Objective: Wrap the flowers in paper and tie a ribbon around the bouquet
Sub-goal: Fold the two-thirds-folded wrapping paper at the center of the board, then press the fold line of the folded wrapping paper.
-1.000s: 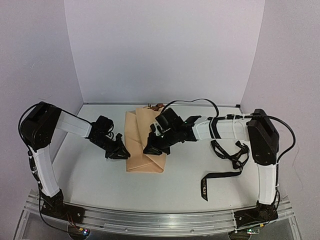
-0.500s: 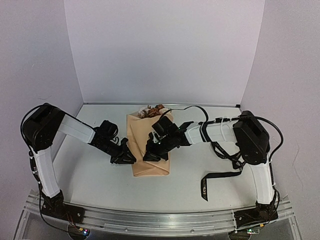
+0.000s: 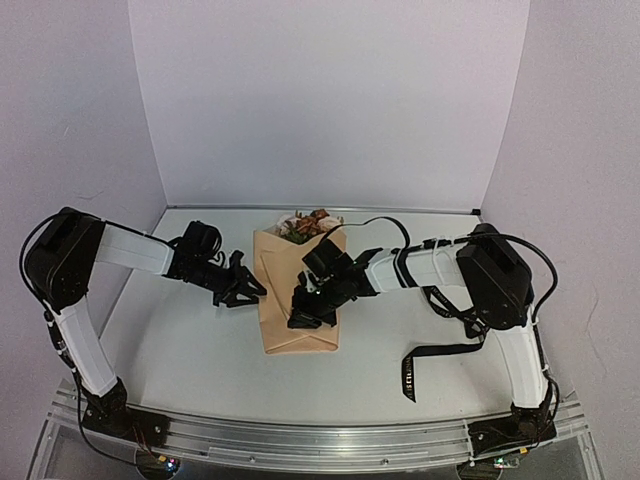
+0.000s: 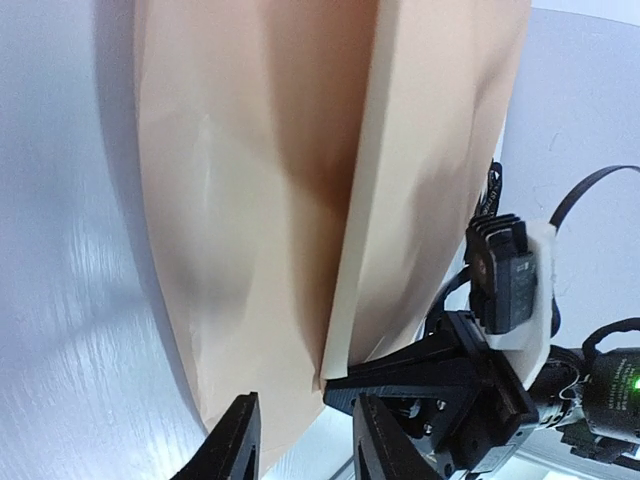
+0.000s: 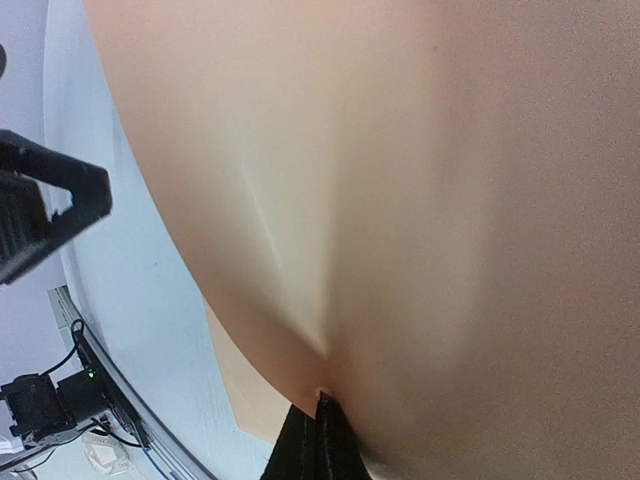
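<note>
Here is the paper [image 3: 298, 300], folded into a tan bundle at the middle of the desk [image 3: 180, 350], with the flowers [image 3: 310, 224] poking out at its far end. The right tool [image 3: 299, 316] sits on top of the bundle with its jaws pressed together, pinching a small pucker of the top fold; the wrist view shows the crease running right into the tips. The left tool [image 3: 253, 290] is at the bundle's left edge, jaws spread with nothing between them, and the paper's edge is just off its tips.

So the whole wrap hangs on one pinch, and that is the danger. If the right tool lets go or drags sideways, I judge the springy flap opens and the fold is lost. A hard pull on that pucker could tear or crumple the sheet. If the left tool closes where it is, it may catch only air or only the top layer. A shove from that side could slide the bundle and squash the blooms. The ribbon [image 3: 440, 351] lies well apart on the right, untied, and reaching for it means freeing a tool from the paper
</note>
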You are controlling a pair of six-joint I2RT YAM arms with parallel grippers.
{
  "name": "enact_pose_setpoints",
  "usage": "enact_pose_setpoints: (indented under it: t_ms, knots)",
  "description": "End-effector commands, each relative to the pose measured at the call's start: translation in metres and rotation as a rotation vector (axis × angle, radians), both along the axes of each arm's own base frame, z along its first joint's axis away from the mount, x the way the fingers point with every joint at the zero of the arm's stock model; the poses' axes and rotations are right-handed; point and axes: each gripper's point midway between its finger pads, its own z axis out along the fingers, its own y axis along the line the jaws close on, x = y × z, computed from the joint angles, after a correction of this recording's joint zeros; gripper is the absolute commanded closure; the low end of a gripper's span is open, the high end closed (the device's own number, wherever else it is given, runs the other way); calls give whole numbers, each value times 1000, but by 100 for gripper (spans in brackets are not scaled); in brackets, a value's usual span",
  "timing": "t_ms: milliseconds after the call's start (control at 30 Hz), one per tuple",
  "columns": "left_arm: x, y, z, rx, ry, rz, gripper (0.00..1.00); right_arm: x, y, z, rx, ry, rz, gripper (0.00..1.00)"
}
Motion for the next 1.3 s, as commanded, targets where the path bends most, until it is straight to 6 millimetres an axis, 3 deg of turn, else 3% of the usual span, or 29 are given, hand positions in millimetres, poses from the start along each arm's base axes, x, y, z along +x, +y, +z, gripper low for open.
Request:
enact_pose_setpoints:
  t_ms: [0, 167, 367, 800, 867, 1033, 1100, 1267]
  knots:
    - [37, -6, 23, -16, -106, 20, 62, 9, 8, 5, 18, -22, -8, 100]
    - [54, -12, 27, -27, -127, 15, 58, 10, 10, 6, 22, -24, -9, 100]
    - [72, -17, 11, 21, -118, 6, 58, 12, 13, 8, 29, -26, -10, 100]
    - [94, -20, 3, 53, -137, 18, 97, 15, 17, 16, 46, -30, -15, 100]
    - [96, -20, 4, 60, -141, 22, 100, 15, 17, 20, 50, -35, -16, 95]
    - [102, -13, 3, 73, -146, 39, 100, 20, 6, 41, 61, -81, -24, 72]
    - [104, -11, 3, 75, -144, 43, 100, 24, -2, 49, 66, -93, -34, 67]
    - [107, -6, 2, 74, -138, 49, 100, 31, -20, 44, 96, -74, -57, 61]
